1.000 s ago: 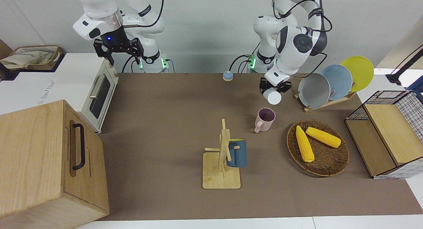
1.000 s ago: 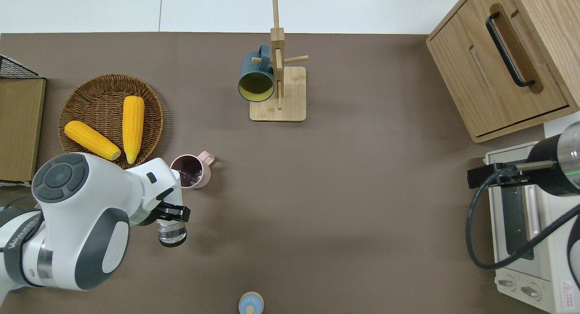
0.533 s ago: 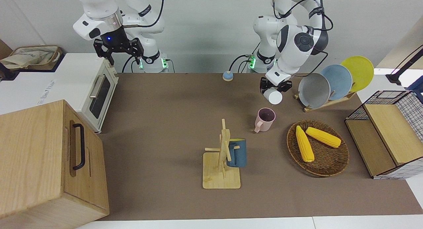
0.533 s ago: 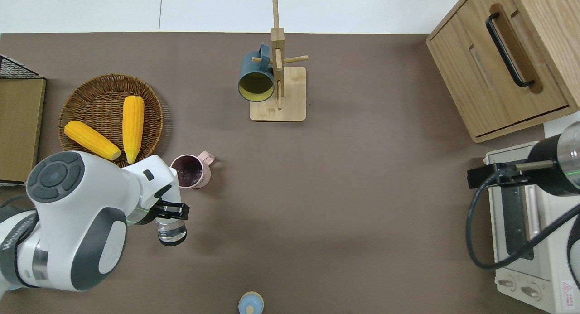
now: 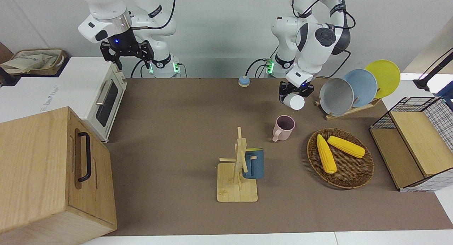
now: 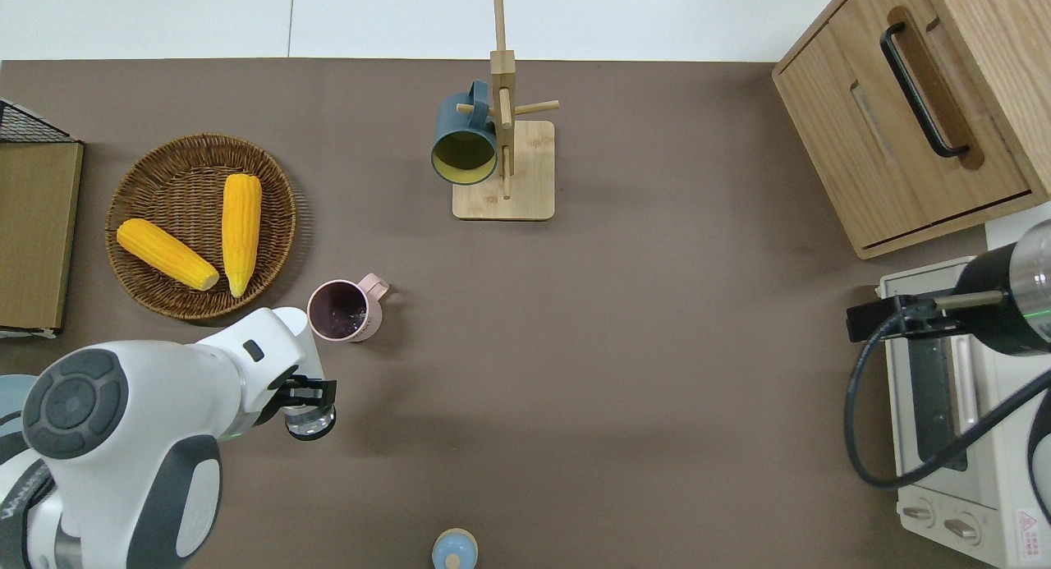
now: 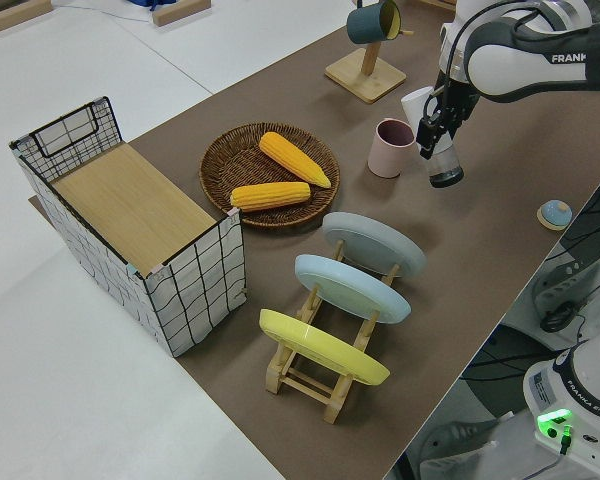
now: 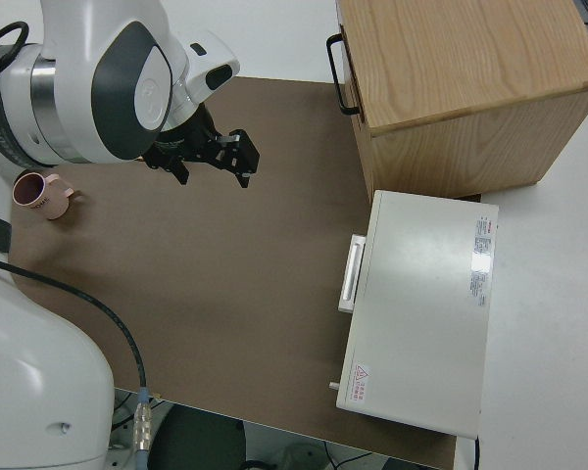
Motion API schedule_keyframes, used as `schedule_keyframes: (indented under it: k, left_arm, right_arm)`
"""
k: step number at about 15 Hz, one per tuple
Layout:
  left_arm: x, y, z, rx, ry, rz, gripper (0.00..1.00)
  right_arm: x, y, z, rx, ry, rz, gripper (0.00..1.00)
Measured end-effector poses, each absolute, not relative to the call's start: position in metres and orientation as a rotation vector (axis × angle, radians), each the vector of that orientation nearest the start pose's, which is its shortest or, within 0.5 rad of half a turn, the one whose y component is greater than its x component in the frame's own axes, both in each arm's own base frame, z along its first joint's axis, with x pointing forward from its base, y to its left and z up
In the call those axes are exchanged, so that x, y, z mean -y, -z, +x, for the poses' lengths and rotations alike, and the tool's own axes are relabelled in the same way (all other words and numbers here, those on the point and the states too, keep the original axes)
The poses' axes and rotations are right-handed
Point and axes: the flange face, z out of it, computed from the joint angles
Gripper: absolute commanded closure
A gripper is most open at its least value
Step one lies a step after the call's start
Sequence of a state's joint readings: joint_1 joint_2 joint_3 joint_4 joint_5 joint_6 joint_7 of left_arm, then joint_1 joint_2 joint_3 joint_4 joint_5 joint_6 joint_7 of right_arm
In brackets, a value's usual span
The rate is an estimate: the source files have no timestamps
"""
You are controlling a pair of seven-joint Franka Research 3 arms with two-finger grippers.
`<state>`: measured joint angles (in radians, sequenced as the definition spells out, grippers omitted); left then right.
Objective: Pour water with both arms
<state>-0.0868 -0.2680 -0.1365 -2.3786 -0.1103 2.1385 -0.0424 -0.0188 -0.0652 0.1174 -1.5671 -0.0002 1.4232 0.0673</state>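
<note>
Brown bench (image 6: 624, 323) carries all items. Right arm parked, its claw (image 5: 126, 52) spread wide. Left claw (image 6: 309, 392) clamped on a white, partly clear cylinder (image 6: 309, 419), held tilted in the air over bare bench surface, on the robots' side of the pink mug (image 6: 338, 310). Mug stands upright beside the wicker basket (image 6: 127, 191) holding 2 corn cobs (image 6: 241, 232)

My arm shells (image 6: 123, 438) glossy white plastic; left gripper (image 6: 310, 391) matt black, clamped on a white, partly clear glossy cylinder (image 6: 309, 421); pink mug (image 6: 341, 310) smooth matt; basket (image 6: 271, 183) rough woven wicker at its 10 o'clock; corn (image 6: 240, 232) bumpy yellow; mug rack (image 6: 525, 171) pale bare wood; tabletop (image 6: 657, 347) matt brown; cabinet (image 6: 903, 117) grained wood; oven (image 8: 421, 313) smooth off-white.
</note>
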Motion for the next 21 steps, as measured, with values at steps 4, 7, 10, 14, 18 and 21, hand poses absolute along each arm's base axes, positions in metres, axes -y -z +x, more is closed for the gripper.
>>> schedule_keyframes:
  k: [4,7,10,14,18,21]
  left_arm:
    - [0.102,-0.427,0.43,-0.179,0.139,-3.191,1.0]
    - [0.098,-0.427,0.421,-0.167,0.26,-3.185,1.0]
    - [0.095,-0.435,0.418,-0.12,0.367,-3.182,1.0]
    - [0.075,-0.455,0.425,-0.019,0.538,-3.161,1.0]
    - [0.049,-0.474,0.436,0.041,0.739,-3.076,1.0]
    - [0.031,-0.491,0.444,0.115,0.838,-3.038,1.0]
  right_arm:
    - [-0.053,-0.649,0.516,0.048,-0.124,-3.153,0.009]
    - [-0.053,-0.649,0.516,0.048,-0.124,-3.153,0.009]
    - [-0.053,-0.649,0.516,0.048,-0.124,-3.153,0.009]
    - [-0.053,-0.649,0.516,0.048,-0.124,-3.153,0.009]
    - [-0.053,-0.649,0.516,0.048,-0.123,-3.153,0.009]
    - [-0.053,-0.649,0.516,0.048,-0.123,-3.153,0.009]
